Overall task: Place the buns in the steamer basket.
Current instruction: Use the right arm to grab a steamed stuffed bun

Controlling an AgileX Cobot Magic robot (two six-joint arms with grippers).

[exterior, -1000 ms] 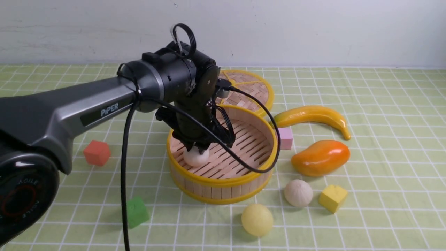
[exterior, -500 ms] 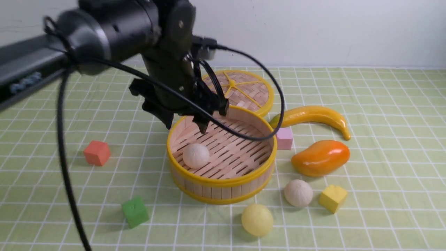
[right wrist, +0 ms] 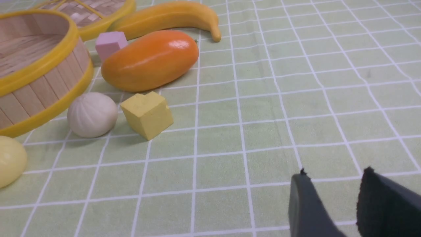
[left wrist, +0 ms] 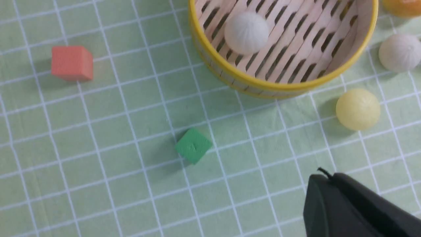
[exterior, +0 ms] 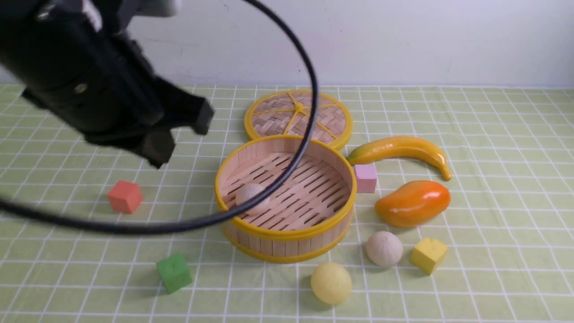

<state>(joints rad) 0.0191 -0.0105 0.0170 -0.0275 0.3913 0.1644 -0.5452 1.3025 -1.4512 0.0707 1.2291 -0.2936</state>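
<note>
Front view: steamer basket [exterior: 305, 231] on green checked cloth [exterior: 493, 224], white wall [exterior: 426, 40].

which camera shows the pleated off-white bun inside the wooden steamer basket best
The left wrist view: the pleated off-white bun lies unobstructed on the slatted floor of the wooden steamer basket. In the front view a black cable crosses it. The right wrist view misses it.

One pleated bun [exterior: 245, 193] lies on the steamer basket [exterior: 287, 233] floor, near its left wall. A second pleated bun [exterior: 384, 249] and the yellow bun [exterior: 331, 283] sit on the counter [exterior: 493, 224] just in front. My left arm [exterior: 89, 85] hangs blurred, high at left. Its cable [exterior: 309, 112] arcs across the basket.
</note>
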